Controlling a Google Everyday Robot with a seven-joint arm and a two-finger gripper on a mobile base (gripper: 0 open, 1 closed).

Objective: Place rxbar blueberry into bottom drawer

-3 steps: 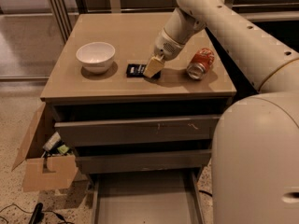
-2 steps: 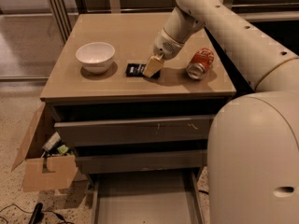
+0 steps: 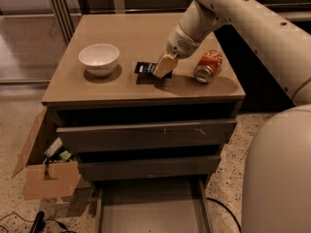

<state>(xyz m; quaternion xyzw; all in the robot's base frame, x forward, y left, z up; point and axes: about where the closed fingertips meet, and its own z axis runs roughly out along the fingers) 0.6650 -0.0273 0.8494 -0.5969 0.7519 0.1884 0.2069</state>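
Over the last sec the gripper (image 3: 164, 66) has begun to rise, holding the 3 o'clock end of the rxbar blueberry (image 3: 144, 69), which is tilted just above mid cabinet top (image 3: 126, 33). Grip state: shut on the bar. Bar is picked and being lifted; bottom drawer (image 3: 150, 212) sits open at 6 o'clock.

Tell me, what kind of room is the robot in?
Probably an office or lab corner: a drawer cabinet, a cardboard box on speckled floor, loose cables. The gripper is at the rxbar blueberry just above the cabinet top.
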